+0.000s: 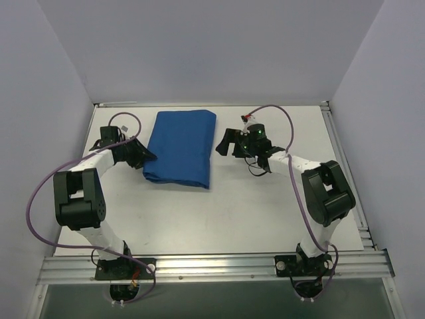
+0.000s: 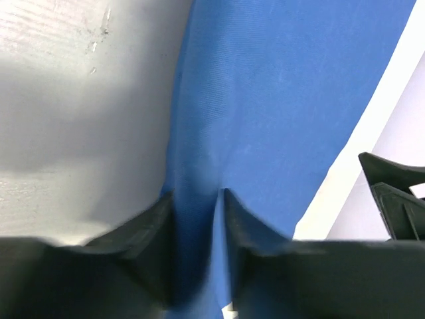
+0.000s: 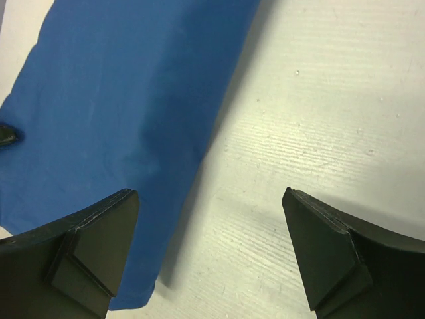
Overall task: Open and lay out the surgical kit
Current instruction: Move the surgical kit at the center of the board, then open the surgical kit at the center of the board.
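Folded blue wrap (image 1: 180, 147) upper centre — left gripper (image 2: 196, 195) jaws seemingly pinching its left edge, right gripper (image 3: 209, 193) jaws spread alongside.

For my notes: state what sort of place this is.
Probably a robot lab test cell: a white table boxed in by plain pale walls, left arm and right arm bolted to a metal rail at its near edge, a folded blue wrap on it.
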Controlling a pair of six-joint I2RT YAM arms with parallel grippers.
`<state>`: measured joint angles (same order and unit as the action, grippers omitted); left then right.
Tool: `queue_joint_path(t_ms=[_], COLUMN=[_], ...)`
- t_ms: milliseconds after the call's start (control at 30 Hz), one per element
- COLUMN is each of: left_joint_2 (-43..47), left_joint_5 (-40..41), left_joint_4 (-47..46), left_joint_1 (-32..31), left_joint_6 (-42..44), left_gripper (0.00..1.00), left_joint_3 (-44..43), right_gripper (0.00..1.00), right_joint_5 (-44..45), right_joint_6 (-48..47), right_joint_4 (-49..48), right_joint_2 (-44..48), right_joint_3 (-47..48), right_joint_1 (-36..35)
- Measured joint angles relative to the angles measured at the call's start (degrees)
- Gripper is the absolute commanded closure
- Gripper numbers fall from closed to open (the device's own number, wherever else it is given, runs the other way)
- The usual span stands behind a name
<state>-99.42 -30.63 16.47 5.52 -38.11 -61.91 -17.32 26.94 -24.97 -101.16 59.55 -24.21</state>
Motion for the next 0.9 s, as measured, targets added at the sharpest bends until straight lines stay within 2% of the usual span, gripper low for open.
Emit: queue_joint_path(t_ms=[67, 133, 167, 267, 367, 400, 633, 767, 900], left_joint_2=[0.0, 0.0, 0.0, 0.0, 0.0, 0.0, 0.0, 0.2, 1.2], left_joint_5=[0.2, 0.3, 0.4, 0.9, 1.6, 1.7, 2.8, 3.6, 4.4], left_joint_4=[0.4, 0.8, 1.0, 1.3, 1.8, 1.8, 1.8, 2.0, 2.4], left_joint_1=[-0.2, -0.5, -0.5, -0.7, -0.7, -0.7, -0.7, -0.7, -0.7], left_joint_6=[0.0, -0.2, -0.2, -0.4, -0.3, -0.4, -0.4, -0.4, -0.4], left_gripper=[0.49, 0.39, 0.39, 0.53, 0.56, 0.56, 0.37, 0.38, 0.48], left_joint_3=[-0.6, -1.2, -1.4, -1.6, -1.6, -1.6, -1.7, -1.9, -1.9], right_gripper=[0.05, 0.05, 0.05, 0.05, 0.05, 0.04, 0.04, 0.04, 0.04], right_joint_5=[0.0, 0.0, -0.1, -0.1, -0.1, -0.1, -0.4, -0.7, -0.9], right_joint_6=[0.0, -0.1, -0.1, -0.2, -0.2, -0.2, -0.3, -0.4, -0.5], right_joint_4=[0.1, 0.3, 0.3, 0.4, 0.4, 0.3, 0.3, 0.3, 0.3], right_joint_2=[0.0, 0.0, 0.0, 0.0, 0.1, 0.1, 0.2, 0.2, 0.2], right_joint_3=[-0.7, -1.2, -1.4, -2.1, -2.6, -2.7, -3.2, -3.3, -3.4], right_joint_1=[0.0, 0.0, 0.1, 0.2, 0.3, 0.3, 0.5, 0.7, 0.7])
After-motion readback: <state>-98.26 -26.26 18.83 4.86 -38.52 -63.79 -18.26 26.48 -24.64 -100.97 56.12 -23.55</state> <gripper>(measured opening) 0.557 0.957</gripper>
